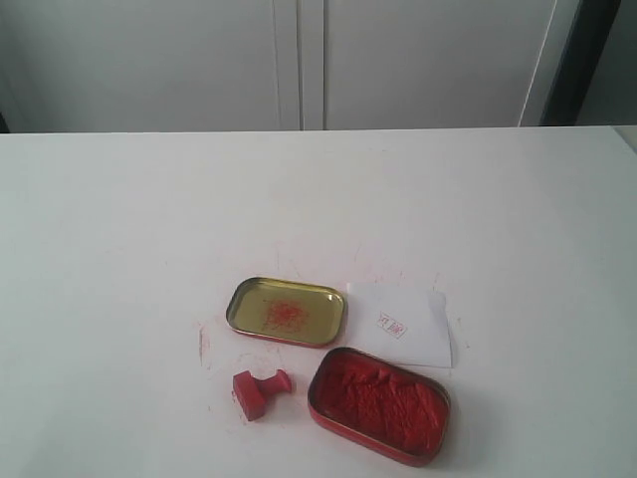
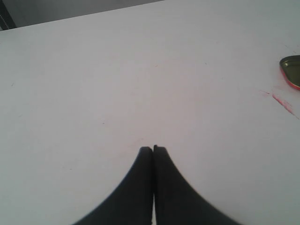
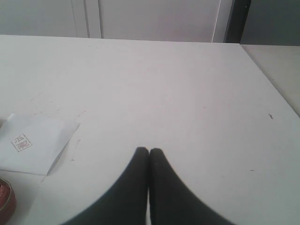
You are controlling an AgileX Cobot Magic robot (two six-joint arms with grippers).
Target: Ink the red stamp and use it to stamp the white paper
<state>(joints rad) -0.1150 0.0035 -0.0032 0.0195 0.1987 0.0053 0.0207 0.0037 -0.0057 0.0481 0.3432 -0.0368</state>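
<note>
The red stamp (image 1: pixel 260 388) lies on its side on the white table, left of the red tin of ink paste (image 1: pixel 379 403). The white paper (image 1: pixel 405 321) with a small red imprint lies flat behind that tin; in the right wrist view the white paper (image 3: pixel 33 143) shows too. My left gripper (image 2: pixel 153 149) is shut with nothing in it, over bare table well away from the stamp. Likewise shut and empty is my right gripper (image 3: pixel 149 151), a little way from the paper. Neither gripper appears in the exterior view.
The tin's gold-lined lid (image 1: pixel 287 310) lies open-side up, left of the paper, with red smears inside; the lid's edge (image 2: pixel 291 70) shows in the left wrist view. A red ink smear (image 1: pixel 203 343) marks the table. A corner of the ink tin (image 3: pixel 5 199) shows in the right wrist view.
</note>
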